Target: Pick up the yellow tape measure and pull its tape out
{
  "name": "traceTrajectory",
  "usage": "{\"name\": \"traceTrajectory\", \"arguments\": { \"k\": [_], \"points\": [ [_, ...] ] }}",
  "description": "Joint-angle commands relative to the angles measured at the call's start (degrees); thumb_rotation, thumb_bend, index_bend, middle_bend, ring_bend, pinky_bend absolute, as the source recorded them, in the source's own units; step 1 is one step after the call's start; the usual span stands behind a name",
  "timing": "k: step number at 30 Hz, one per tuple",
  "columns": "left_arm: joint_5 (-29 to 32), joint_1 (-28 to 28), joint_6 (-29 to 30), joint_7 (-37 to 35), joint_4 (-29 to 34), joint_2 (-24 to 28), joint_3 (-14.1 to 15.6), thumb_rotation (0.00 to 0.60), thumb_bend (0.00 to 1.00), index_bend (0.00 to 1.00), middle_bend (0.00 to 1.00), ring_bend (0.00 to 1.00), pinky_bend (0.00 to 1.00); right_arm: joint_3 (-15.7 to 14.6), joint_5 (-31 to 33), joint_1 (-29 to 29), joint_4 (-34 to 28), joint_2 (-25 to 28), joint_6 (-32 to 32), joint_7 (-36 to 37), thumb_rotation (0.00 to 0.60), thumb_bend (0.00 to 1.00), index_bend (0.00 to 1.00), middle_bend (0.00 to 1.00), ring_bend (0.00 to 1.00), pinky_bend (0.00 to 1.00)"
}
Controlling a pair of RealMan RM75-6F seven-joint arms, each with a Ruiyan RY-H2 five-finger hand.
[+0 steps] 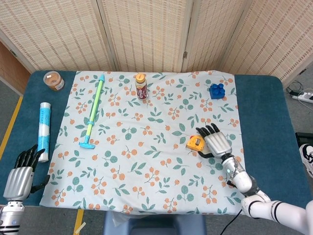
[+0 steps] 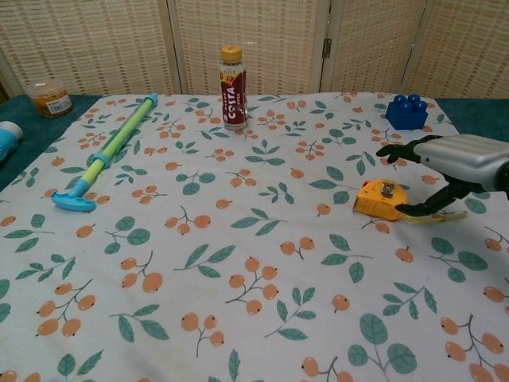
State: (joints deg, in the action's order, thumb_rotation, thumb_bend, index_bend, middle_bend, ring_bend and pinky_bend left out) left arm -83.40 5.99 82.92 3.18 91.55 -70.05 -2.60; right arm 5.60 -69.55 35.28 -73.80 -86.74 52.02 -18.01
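The yellow tape measure (image 2: 380, 198) is lying on the floral cloth (image 1: 146, 161) toward the right side of the surface (image 1: 259, 112), and a short yellow length of tape (image 2: 433, 216) is showing on the cloth to its right. The right robot hand (image 2: 445, 163) is sitting just to the right of the case with its fingers (image 2: 395, 150) spread apart over it and the thumb curving down toward the cloth beside the tape. From the chest view the fingers are arching above the case, but whether any tip is actually touching it is hard to make out; the hand is not clamping the case. In the head view the same hand (image 1: 217, 143) is covering the right edge of the tape measure (image 1: 194, 142), so the tape is hidden there. The arm behind it is being cut off by the right edge in the chest view.

The left robot hand (image 1: 19, 174) is showing only in the head view, at the near left corner beyond the cloth, holding nothing with its fingers loosely apart; its wrist is running out of the bottom edge.

Farther off, a bottle (image 2: 233, 77) is standing upright at the far middle, a blue block (image 2: 406, 111) at the far right, and a green-and-blue rod (image 2: 111, 151) is lying on the left. A small jar (image 1: 54, 81) and a pale blue roll (image 1: 44, 129) are resting on the bare left strip; the roll is mostly cut off in the chest view.
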Motion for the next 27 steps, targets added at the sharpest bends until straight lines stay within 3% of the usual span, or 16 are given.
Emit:
{"name": "traceTrajectory", "arguments": {
  "k": [1, 9, 20, 27],
  "points": [
    [0.0, 0.1, 0.0, -0.1, 0.0, 0.0, -0.1, 0.600, 0.36, 0.13, 0.02, 0.03, 0.00, 0.9, 3.4, 0.5, 0.9, -1.4, -1.4, -2.4, 0.355, 0.37, 0.04, 0.15, 0.08, 0.00],
    [0.0, -0.2, 0.3, -0.7, -0.2, 0.2, 0.0, 0.600, 0.36, 0.13, 0.02, 0.03, 0.00, 0.6, 1.6, 2.4, 0.2, -3.8, -3.4, -0.6, 0.354, 0.37, 0.04, 0.20, 0.09, 0.00],
    [0.2, -0.7, 0.4, -1.8, -1.5, -0.2, 0.3, 0.600, 0.36, 0.13, 0.02, 0.03, 0.00, -2.6, -3.7, 1.3, -5.7, -1.6, -1.2, 0.1, 0.354, 0.37, 0.04, 0.23, 0.11, 0.00],
    [-0.2, -0.5, 0.4, -1.6, -1.2, -0.2, 0.3, 0.600, 0.36, 0.13, 0.02, 0.02, 0.00, -1.2, -3.1, 0.7, -4.1, -1.3, 1.3, 0.2, 0.355, 0.37, 0.04, 0.19, 0.10, 0.00]
  ]
}}
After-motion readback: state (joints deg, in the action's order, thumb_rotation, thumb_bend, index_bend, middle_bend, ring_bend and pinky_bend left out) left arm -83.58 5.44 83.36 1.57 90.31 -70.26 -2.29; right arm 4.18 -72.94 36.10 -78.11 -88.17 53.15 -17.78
